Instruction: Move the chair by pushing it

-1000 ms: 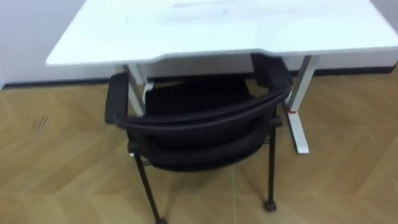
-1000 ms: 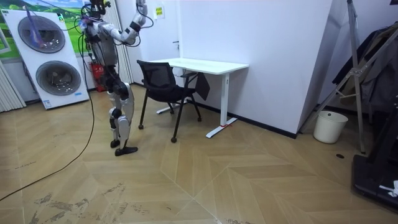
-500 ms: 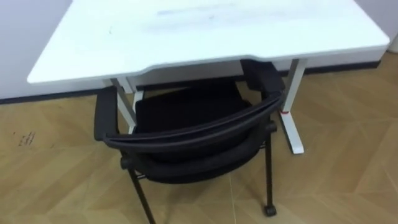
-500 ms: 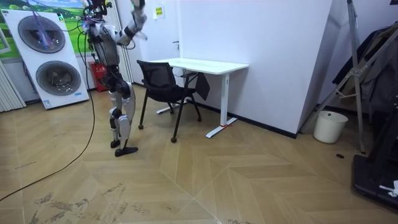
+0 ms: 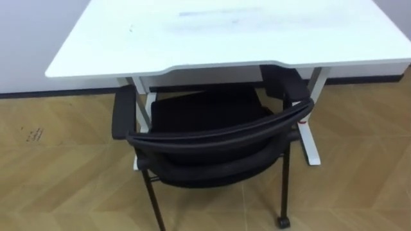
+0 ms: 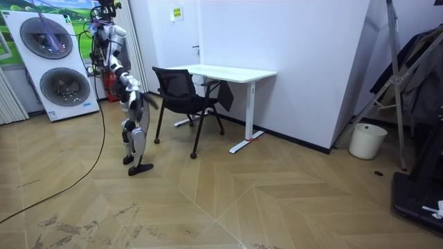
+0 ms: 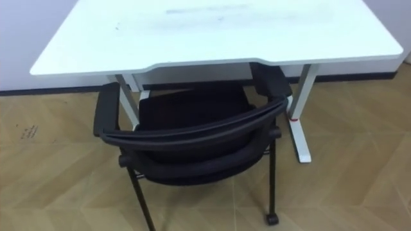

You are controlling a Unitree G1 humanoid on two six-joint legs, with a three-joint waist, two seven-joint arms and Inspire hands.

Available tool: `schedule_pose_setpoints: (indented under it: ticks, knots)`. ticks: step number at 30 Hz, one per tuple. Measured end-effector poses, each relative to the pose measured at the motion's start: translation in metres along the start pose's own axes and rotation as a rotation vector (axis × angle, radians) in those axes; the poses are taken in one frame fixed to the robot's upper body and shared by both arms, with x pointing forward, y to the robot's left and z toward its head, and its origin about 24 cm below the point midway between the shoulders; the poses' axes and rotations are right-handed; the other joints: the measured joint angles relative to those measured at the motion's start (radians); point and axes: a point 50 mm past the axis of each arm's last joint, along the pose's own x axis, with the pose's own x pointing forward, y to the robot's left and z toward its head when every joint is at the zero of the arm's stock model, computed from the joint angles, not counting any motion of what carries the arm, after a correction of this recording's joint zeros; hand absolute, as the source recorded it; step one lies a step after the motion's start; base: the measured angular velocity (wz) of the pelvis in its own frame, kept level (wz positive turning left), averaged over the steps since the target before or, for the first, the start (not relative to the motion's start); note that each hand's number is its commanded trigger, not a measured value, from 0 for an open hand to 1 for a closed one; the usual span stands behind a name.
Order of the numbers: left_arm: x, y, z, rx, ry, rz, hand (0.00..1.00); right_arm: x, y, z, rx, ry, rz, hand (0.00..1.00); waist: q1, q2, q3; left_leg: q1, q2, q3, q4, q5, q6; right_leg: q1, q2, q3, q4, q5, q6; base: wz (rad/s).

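Observation:
A black chair (image 5: 212,138) with a curved mesh backrest and armrests stands with its seat tucked under the front edge of a white desk (image 5: 225,32). Its back faces me, and one castor (image 5: 282,222) shows at the lower right. In the room view I stand upright just behind the chair (image 6: 181,90), on the room view's left of the desk (image 6: 228,72). One hand (image 6: 154,104) hangs blurred at hip height close to the chair's back, apart from it. I cannot tell which hand it is.
The desk's white leg and foot (image 5: 311,151) stand right of the chair, with a wall behind. Stacked washing machines (image 6: 48,62) are behind me. A white bin (image 6: 367,140) and a clothes rack (image 6: 415,90) stand far at the room view's right. Open wooden floor lies around.
My arm, raised high above the chair before, has swung down to hip height. The eye view shifted slightly with my head; the chair stays where it was.

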Motion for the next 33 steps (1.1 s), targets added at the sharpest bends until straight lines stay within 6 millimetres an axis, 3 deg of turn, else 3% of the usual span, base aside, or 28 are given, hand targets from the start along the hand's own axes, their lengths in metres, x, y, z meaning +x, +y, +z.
schedule_pose_setpoints:
  ticks: [3,6,9,12,16,18,21,27,33]
  knots:
    - [-0.007,0.004,-0.035,0.166,0.083,-0.102,0.0,-0.002,-0.006,-0.037,-0.171,0.12,0.059,0.0,-0.011,-0.003,0.0002,0.018,-0.007,-0.008,-0.003,-0.003,0.009,0.019,-0.012,-0.005,0.0,-0.002,0.012,0.11]
    - [-0.019,-0.004,-0.058,0.306,0.135,-0.228,0.0,-0.013,0.008,-0.061,-0.367,0.189,0.225,0.0,-0.019,-0.006,0.0038,0.036,-0.02,-0.005,-0.007,-0.001,0.016,0.036,-0.014,-0.003,0.001,0.001,0.019,-0.03]
    - [-0.035,-0.029,-0.067,0.446,0.127,-0.404,0.0,-0.031,0.043,-0.071,-0.566,0.171,0.455,0.0,-0.017,-0.008,0.0096,0.035,-0.027,-0.006,-0.014,0.005,0.026,0.033,-0.019,-0.005,0.0,0.004,0.027,0.0]
    - [-0.049,-0.054,-0.069,0.537,0.105,-0.57,0.0,-0.049,0.081,-0.068,-0.684,0.103,0.643,0.0,-0.015,-0.014,0.0115,0.035,-0.036,-0.007,-0.022,0.007,0.029,0.031,-0.023,-0.005,-0.005,0.007,0.031,0.0]
    - [-0.062,-0.071,-0.074,0.589,0.124,-0.687,0.0,-0.067,0.107,-0.068,-0.764,0.067,0.802,0.0,0.005,-0.025,0.0122,0.037,-0.043,-0.007,-0.037,0.009,0.032,0.034,-0.024,-0.003,-0.019,0.012,0.035,-0.02]
    - [-0.067,-0.076,-0.076,0.619,0.149,-0.73,0.0,-0.076,0.117,-0.071,-0.804,0.078,0.869,0.0,0.012,-0.037,0.0199,0.034,-0.045,-0.009,-0.037,0.009,0.032,0.031,-0.024,-0.007,-0.018,0.013,0.036,0.08]
    - [-0.072,-0.081,-0.079,0.665,0.163,-0.805,0.0,-0.085,0.124,-0.076,-0.818,0.111,0.942,0.0,0.013,-0.046,0.0266,0.028,-0.046,-0.018,-0.038,0.009,0.031,0.033,-0.024,-0.029,-0.018,0.018,0.039,0.2]
    - [-0.08,-0.089,-0.082,0.676,0.182,-0.885,0.0,-0.086,0.12,-0.083,-0.798,0.196,0.984,0.0,0.038,-0.047,0.0281,0.039,-0.056,-0.04,-0.05,0.009,0.031,0.049,-0.027,-0.03,-0.027,0.018,0.04,0.18]
    - [-0.081,-0.091,-0.083,0.684,0.2,-0.886,0.0,-0.084,0.114,-0.087,-0.759,0.26,0.99,0.0,0.036,-0.039,0.0305,0.039,-0.059,-0.043,-0.063,0.009,0.031,0.048,-0.027,-0.028,-0.036,0.018,0.04,0.01]
